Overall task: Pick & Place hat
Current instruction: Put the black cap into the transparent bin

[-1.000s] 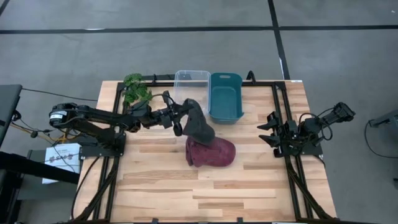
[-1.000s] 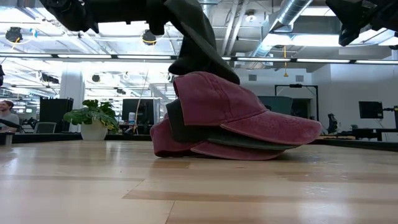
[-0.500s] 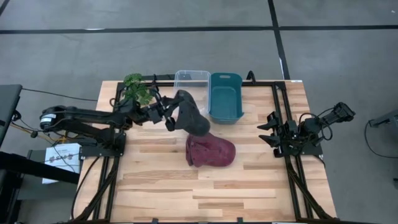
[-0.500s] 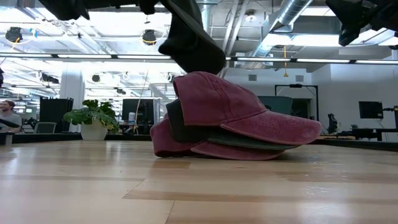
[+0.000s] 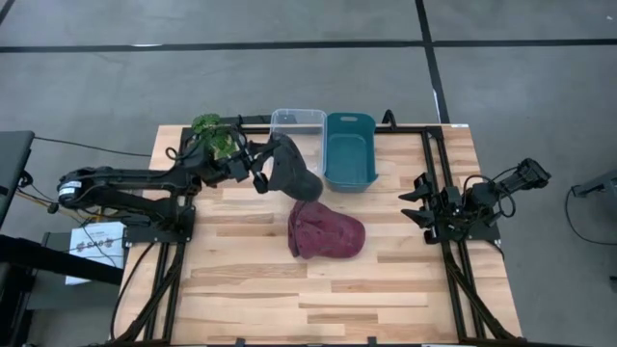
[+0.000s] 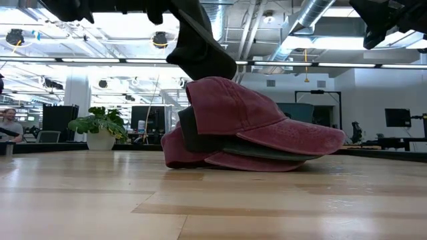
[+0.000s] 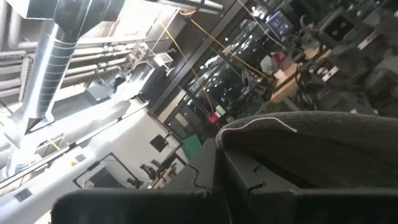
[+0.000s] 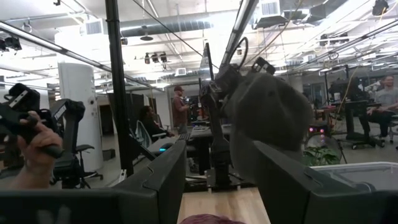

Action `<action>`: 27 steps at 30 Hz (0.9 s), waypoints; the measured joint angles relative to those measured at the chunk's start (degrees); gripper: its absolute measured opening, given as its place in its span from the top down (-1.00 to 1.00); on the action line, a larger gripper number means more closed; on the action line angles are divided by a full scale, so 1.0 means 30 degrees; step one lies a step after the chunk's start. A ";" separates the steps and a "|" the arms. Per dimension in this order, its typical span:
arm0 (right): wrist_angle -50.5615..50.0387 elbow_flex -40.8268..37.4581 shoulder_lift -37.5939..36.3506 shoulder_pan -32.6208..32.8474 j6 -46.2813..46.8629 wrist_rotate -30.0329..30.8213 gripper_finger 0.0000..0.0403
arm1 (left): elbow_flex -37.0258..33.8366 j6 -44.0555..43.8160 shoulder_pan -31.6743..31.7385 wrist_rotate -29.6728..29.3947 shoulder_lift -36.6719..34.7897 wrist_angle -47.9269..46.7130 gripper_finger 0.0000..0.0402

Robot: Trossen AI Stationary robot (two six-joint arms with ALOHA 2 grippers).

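Above the table (image 5: 241,289), your left end effector (image 5: 258,171) was shut tight on a dark hat (image 5: 294,173), which hung in the air from it, near the clear bin (image 5: 297,118). You likely held it high so it could drop in there. More hats, a red pile (image 5: 326,234), lay below. Your right end effector (image 5: 416,204) waited partly open by the table's right edge.
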 joint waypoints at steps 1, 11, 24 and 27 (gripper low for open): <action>0.0000 0.0003 0.0005 0.0000 0.0000 0.0000 0.15 | 0.0000 -0.0038 0.0221 0.0169 0.0010 -0.0067 0.95; 0.0000 0.0004 0.0000 0.0000 0.0000 0.0000 0.15 | 0.0000 -0.1818 0.3046 0.3267 0.0015 -0.0207 0.95; -0.0007 0.0002 0.0002 0.0000 0.0000 0.0007 0.15 | 0.0000 -0.4243 0.6585 0.5422 0.0022 -0.0914 0.95; -0.0007 0.0000 0.0000 0.0000 -0.0235 0.0007 0.15 | 0.0007 -0.5133 0.7404 0.6248 0.0261 -0.0924 0.95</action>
